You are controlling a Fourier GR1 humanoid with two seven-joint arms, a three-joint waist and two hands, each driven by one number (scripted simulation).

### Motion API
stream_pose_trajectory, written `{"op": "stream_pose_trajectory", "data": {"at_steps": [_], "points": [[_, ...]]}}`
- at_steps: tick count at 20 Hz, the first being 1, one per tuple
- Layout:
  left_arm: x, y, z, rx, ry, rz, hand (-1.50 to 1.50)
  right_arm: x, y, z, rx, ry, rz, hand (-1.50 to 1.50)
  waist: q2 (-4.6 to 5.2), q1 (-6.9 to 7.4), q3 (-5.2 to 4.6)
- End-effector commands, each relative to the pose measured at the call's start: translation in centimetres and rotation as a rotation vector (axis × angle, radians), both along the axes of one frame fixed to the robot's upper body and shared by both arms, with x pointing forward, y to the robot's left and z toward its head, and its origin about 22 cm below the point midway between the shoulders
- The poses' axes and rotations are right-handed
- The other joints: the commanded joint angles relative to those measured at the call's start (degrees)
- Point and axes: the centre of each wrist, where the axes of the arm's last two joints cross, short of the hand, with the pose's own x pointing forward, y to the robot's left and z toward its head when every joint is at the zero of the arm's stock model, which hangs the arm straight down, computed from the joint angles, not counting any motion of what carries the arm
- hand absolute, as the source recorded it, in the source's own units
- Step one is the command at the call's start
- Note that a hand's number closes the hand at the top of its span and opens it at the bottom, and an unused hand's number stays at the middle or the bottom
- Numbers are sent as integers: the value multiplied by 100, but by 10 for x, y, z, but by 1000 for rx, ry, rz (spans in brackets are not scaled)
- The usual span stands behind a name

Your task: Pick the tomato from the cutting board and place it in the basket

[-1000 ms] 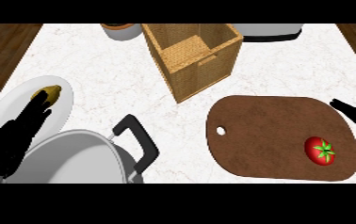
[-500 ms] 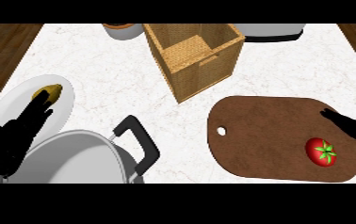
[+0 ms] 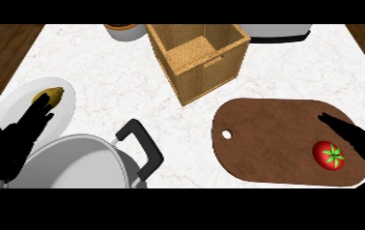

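Head view of the counter point(image 3: 107, 69) at the approach to the grasp. The tomato point(image 3: 330, 155) is shown lying on the cutting board point(image 3: 271, 137), close to the board's right end, green stalk upward. The right hand point(image 3: 346, 129) is seen at the view's right edge, fingers straight and open, just above and beside the tomato; no contact can be made out. The left hand point(image 3: 25, 132) is open and at rest at the lower left, over a white plate point(image 3: 21, 98) and beside an open pot point(image 3: 71, 164). The basket point(image 3: 203, 62) stands well apart, up and to the left of the board. For a sound grasp, the open fingers are best brought down around the tomato's widest part before closing, since a round fruit is likely to roll if nudged from one side.
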Motion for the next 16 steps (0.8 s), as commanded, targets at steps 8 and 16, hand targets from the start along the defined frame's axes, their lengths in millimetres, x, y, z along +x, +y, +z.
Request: {"op": "stream_pose_trajectory", "data": {"at_steps": [8,16], "points": [[-28,-29,-68,-115,204,15,0,9,3,-5,-70,-79,93,150,131,-52,-255],[-32,-21,-67,-135,199,5,0,10,8,-24,-112,-118,111,150,133,-26,-254]]}}
